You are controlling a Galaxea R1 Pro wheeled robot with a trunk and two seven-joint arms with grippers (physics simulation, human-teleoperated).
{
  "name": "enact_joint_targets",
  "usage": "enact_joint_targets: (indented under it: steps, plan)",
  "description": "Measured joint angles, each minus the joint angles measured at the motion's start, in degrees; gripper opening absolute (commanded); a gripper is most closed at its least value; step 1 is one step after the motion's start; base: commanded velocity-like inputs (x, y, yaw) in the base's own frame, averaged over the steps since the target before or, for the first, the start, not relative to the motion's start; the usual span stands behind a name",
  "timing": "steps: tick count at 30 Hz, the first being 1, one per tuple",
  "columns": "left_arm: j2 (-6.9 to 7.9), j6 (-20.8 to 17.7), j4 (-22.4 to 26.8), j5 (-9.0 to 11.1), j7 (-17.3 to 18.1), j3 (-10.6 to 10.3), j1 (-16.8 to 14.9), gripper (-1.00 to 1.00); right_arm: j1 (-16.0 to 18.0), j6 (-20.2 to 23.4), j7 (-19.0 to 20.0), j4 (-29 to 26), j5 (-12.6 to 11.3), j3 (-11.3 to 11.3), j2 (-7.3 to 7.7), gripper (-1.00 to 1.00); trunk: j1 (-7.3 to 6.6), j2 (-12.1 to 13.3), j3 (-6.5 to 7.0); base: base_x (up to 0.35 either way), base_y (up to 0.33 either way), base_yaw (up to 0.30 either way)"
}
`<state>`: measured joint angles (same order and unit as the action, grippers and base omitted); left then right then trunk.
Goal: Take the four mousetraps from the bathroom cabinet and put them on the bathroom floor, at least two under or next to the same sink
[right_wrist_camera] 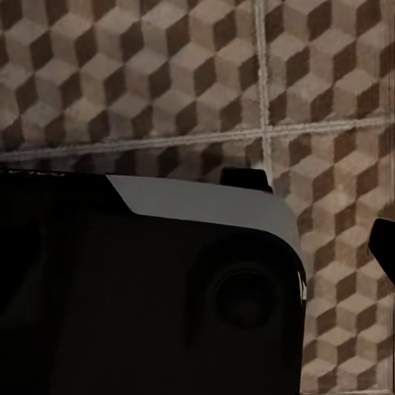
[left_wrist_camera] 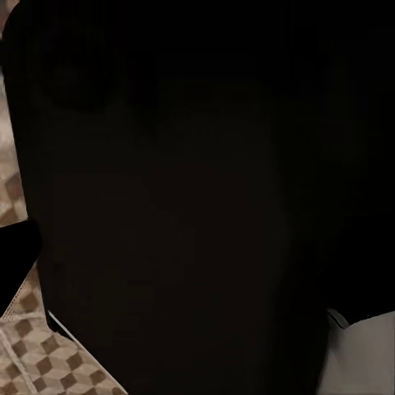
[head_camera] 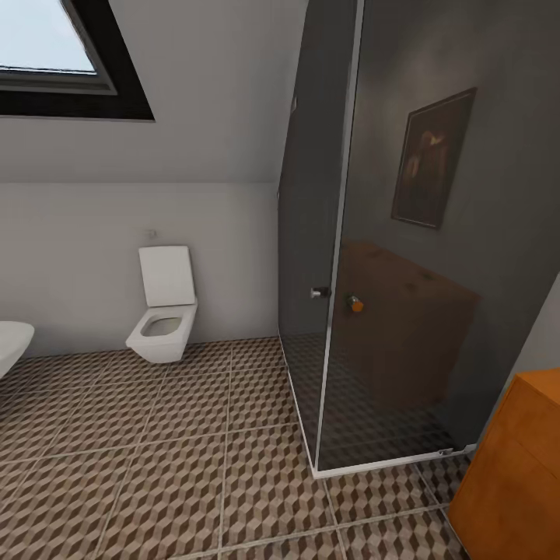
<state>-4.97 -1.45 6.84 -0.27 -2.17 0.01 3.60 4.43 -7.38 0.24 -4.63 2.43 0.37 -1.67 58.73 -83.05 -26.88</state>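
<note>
I cannot tell if either gripper is wide or narrow, because the 2 wrist views look past dark robot parts and no fingers can be made out. The right wrist view looks down over a dark and white robot part onto the bathroom floor (right_wrist_camera: pixel 164 82) with its cube pattern. The left wrist view is mostly dark, with a bit of the same tiles at one edge. In the head view, the orange-brown cabinet (head_camera: pixel 513 474) is at the lower right, very near, and just a corner of it can be seen. Beside it stands the dark glass shower (head_camera: pixel 389 272). Farther off are a white toilet (head_camera: pixel 163 315) by the wall and a white rim (head_camera: pixel 12 342) at the far left that may be a sink. No mousetraps can be seen yet. I think the robot is on its way. To do this well, it should turn right to face the cabinet front, stop close, and keep its arms away from the glass.
</note>
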Motion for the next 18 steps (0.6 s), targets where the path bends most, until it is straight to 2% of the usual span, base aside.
enact_joint_targets:
  steps: [3, 4, 5, 6, 7, 11, 12, 14, 18]
  plan:
    - [-0.02, -0.9, 0.9, 0.1, -1.0, 0.0, -0.2, 1.0, 0.7, 0.2, -0.1, -1.0, 0.9, -0.1, 0.28, 1.0, 0.0, 0.0, 0.0, 0.0, 0.0, 0.0]
    - [-0.02, -9.9, 6.0, 0.1, -5.5, 0.0, -0.2, 1.0, 1.3, 2.0, -0.1, -4.3, 0.9, -0.1, 0.36, 1.0, 0.0, 0.0, -0.01, 0.0, 0.0, 0.0]
    - [-0.04, -11.3, 14.3, 0.1, -6.1, 0.0, -0.3, 1.0, 2.4, 3.8, -0.1, -11.7, 1.0, -0.1, 0.53, 1.0, 0.0, 0.0, -0.01, 0.0, 0.0, 0.0]
    - [-0.05, -11.8, 25.7, 0.1, -6.2, 0.0, -0.3, 1.0, 3.2, 4.7, -0.1, -22.6, 1.0, -0.1, 0.61, 1.0, 0.0, 0.0, 0.01, 0.0, 0.0, 0.0]
    - [-0.16, -12.4, 37.9, 0.0, -6.5, 0.0, -0.4, 1.0, 4.5, 6.3, -0.1, -23.9, 1.0, -0.1, 0.71, 1.0, 0.0, 0.0, 0.02, 0.0, 0.0, 0.0]
    - [-0.79, -14.5, 43.6, 0.0, -6.8, 0.0, -0.7, 1.0, 8.2, 8.9, -0.2, -24.3, 0.9, -0.2, 0.98, 1.0, 0.0, 0.0, 0.01, 0.0, 0.0, 0.0]
    - [-0.96, -17.2, 46.1, 0.0, -6.8, 0.0, -1.7, 1.0, 10.3, 9.7, -0.4, -24.5, 0.9, -0.3, 1.26, 1.0, 0.0, 0.0, 0.02, 0.0, 0.0, 0.0]
    - [-1.14, -20.2, 47.5, 0.1, -6.8, 0.0, -3.5, 1.0, 12.6, 11.0, -0.5, -24.4, 0.8, -0.4, 1.41, 1.0, 0.0, 0.0, 0.01, 0.0, 0.0, 0.0]
    - [-2.17, -22.4, 48.1, 0.2, -6.6, -0.1, -5.9, 1.0, 14.9, 14.5, -0.6, -24.4, 0.8, -0.4, 1.48, 1.0, 0.0, 0.0, 0.02, 0.0, 0.0, 0.0]
